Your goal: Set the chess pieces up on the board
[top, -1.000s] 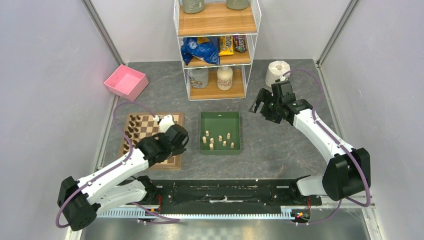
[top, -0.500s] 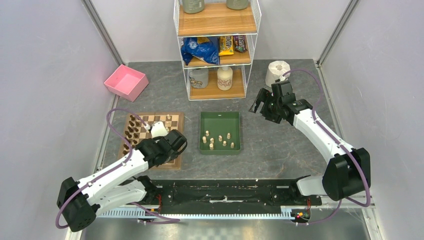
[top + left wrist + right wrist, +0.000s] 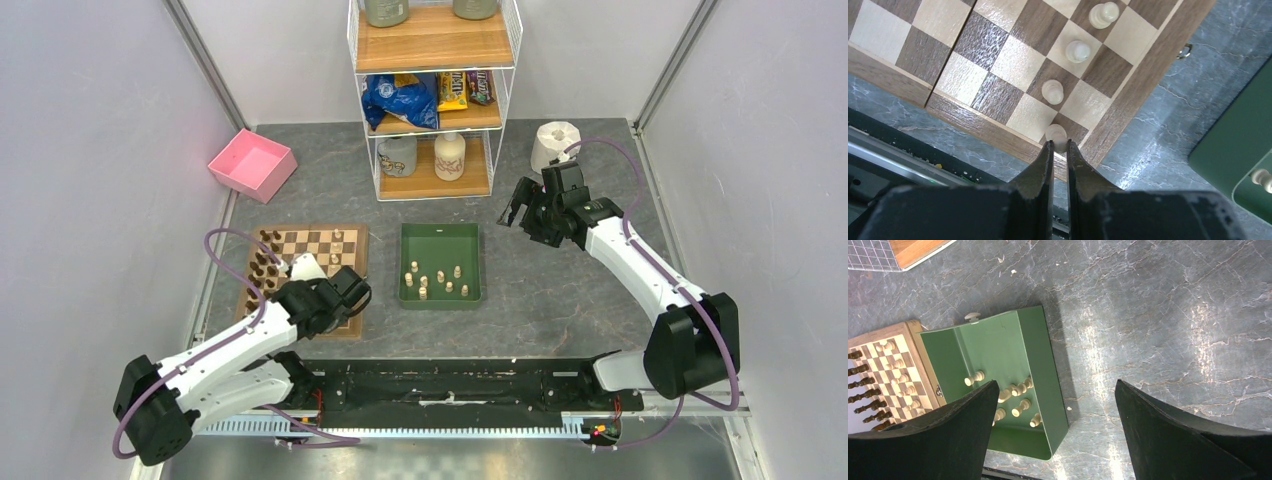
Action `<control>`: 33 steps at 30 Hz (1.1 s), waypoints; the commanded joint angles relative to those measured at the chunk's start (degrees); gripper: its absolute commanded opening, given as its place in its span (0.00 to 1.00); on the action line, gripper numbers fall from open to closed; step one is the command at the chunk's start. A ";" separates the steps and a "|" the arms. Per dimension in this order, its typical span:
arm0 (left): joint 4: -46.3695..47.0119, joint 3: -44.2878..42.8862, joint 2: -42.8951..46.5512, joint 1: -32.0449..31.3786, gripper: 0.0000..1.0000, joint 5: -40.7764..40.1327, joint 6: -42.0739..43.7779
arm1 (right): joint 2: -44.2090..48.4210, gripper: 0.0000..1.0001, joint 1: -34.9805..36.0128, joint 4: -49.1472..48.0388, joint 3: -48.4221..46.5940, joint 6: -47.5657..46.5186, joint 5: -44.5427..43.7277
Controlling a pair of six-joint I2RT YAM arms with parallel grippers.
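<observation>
The board (image 3: 310, 242) lies at the left, with dark chess pieces (image 3: 262, 266) along its left side and a few cream ones (image 3: 338, 236) on its right side. My left gripper (image 3: 343, 306) is over the board's near right corner. In the left wrist view it (image 3: 1059, 143) is shut on a cream pawn (image 3: 1056, 133) that stands on the corner square, in line with three cream pieces (image 3: 1052, 91). Several cream pieces (image 3: 436, 283) lie in the green tray (image 3: 440, 229). My right gripper (image 3: 517, 213) hovers open and empty, right of the tray (image 3: 1045, 365).
A wire shelf (image 3: 435, 100) with bottles and snack bags stands at the back centre. A pink box (image 3: 252, 163) sits at the back left and a white roll (image 3: 555, 143) at the back right. A black rail (image 3: 450, 385) runs along the near edge.
My left gripper has moved from the middle of the board's right side toward its near right corner. The right arm has not moved.
</observation>
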State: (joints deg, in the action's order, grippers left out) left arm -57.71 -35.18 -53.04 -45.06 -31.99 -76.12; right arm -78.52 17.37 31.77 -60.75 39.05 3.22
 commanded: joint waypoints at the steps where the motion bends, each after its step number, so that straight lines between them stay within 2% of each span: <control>1: -1.07 1.00 1.18 0.65 0.02 -2.28 -5.29 | 0.56 0.94 -0.25 -1.27 0.18 0.15 0.24; 11: -1.87 2.18 3.81 2.69 0.02 -2.77 -5.27 | 0.55 0.94 -0.24 -1.23 0.18 0.15 0.26; 33: -3.55 2.00 2.90 3.31 0.03 -4.15 -7.47 | 0.08 0.94 -0.22 -1.27 0.08 -0.12 0.16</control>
State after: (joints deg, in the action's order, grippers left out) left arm -60.40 -32.93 -49.87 -42.09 -32.99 -80.31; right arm -78.54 17.39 31.77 -60.75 39.03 3.20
